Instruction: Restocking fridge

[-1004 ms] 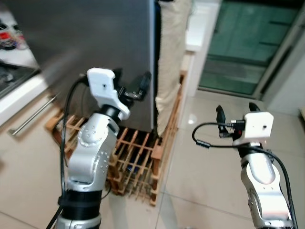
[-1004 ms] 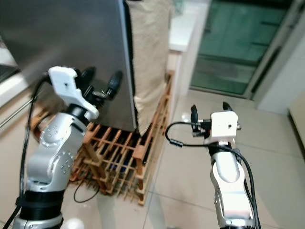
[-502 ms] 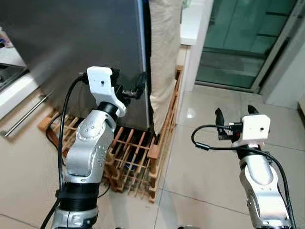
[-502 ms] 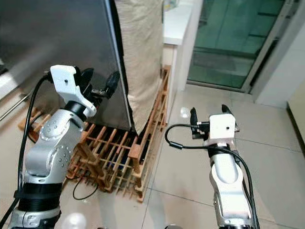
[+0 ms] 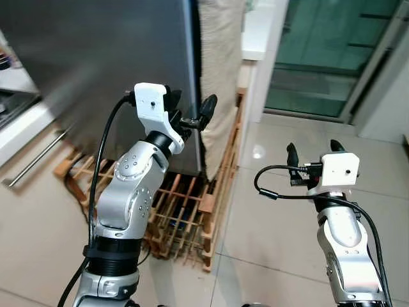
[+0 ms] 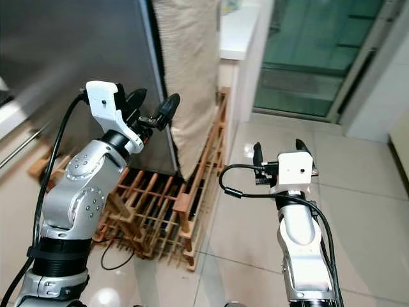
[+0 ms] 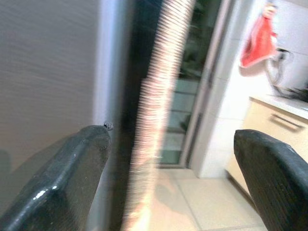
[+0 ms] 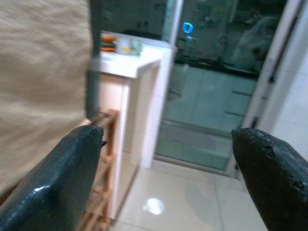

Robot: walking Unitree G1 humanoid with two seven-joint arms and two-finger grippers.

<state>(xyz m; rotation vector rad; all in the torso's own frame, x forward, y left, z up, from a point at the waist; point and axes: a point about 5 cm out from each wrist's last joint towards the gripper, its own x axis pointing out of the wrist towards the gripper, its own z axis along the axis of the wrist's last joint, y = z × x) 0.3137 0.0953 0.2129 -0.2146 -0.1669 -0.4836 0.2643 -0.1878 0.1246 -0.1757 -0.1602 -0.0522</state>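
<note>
Legible text, labels, brands, numbers, signs: none readable on any surface in these views.

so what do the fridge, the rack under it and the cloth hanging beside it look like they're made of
Fridge: looks like brushed metal, grey with a dull, streaky sheen; possibly a metal-look finish.
Rack: wood, orange-brown slats joined in an open lattice, unpainted.
Cloth: coarse woven fabric, beige, with a visible weave and soft folds; perhaps burlap or linen.
</note>
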